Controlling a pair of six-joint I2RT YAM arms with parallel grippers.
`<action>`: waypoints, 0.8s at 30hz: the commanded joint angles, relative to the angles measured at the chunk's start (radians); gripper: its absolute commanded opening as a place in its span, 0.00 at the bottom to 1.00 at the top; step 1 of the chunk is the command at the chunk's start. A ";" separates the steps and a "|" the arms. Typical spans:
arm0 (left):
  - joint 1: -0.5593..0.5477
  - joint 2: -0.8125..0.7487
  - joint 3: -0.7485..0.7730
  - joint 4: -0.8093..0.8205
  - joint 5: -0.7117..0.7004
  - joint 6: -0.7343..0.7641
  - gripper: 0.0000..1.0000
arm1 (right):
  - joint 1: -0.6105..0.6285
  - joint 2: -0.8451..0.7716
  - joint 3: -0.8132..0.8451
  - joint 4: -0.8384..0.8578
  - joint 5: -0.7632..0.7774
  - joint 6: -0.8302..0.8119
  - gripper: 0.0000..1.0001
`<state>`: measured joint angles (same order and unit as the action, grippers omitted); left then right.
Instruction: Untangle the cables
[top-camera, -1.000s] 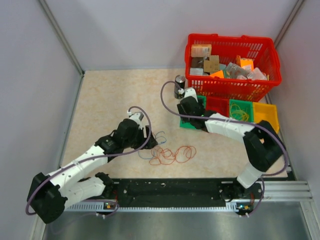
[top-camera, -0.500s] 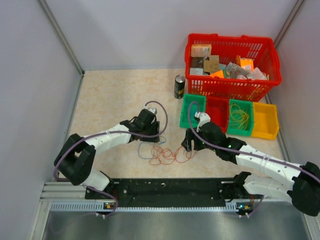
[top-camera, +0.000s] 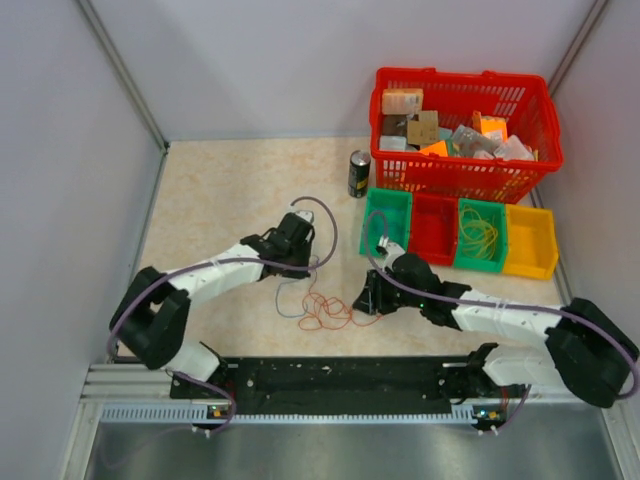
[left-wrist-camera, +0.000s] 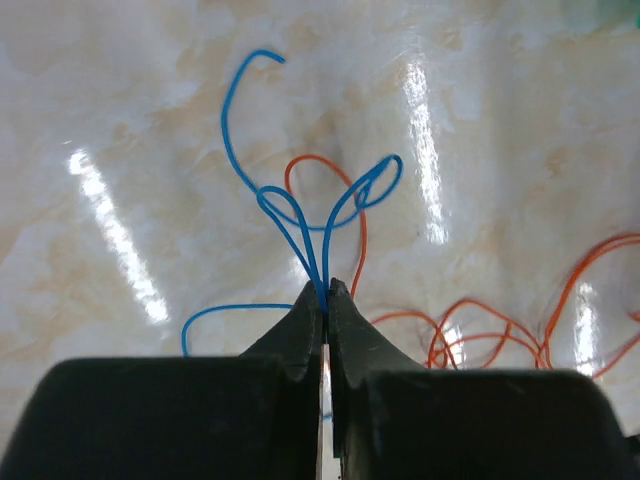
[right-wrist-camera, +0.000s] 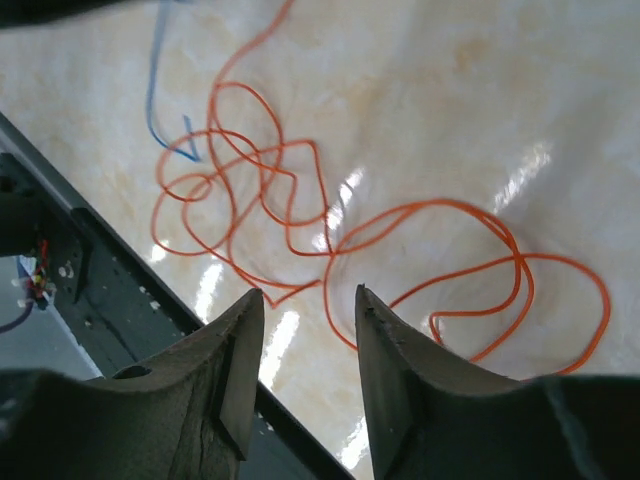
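Seen from my remote station: the beige, marble-patterned desk sits boxed in by plain pale grey panels, with a left wall, a far wall and a right wall joined by slim metal corner posts. A black-and-aluminium rail runs along the near edge. Light throws bright white streaks across the glossy desk surface.

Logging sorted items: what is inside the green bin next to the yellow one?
A loose coil of thin yellowish wire lies in that green bin. The floor right under the coil is covered, so anything beneath it cannot be seen.
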<state>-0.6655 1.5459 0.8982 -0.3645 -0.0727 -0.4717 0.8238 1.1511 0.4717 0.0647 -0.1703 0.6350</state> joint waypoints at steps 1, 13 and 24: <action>0.004 -0.254 0.050 -0.115 -0.078 0.045 0.00 | 0.009 0.099 -0.028 0.172 -0.069 0.088 0.39; 0.004 -0.845 0.197 -0.149 -0.098 0.085 0.00 | 0.009 0.052 0.063 -0.031 0.051 -0.026 0.50; 0.004 -0.727 0.053 0.247 0.607 -0.002 0.00 | 0.005 -0.244 0.343 -0.131 -0.130 -0.170 0.86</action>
<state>-0.6617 0.7605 1.0183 -0.3374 0.1490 -0.4461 0.8238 0.9779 0.6792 -0.0414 -0.2089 0.5350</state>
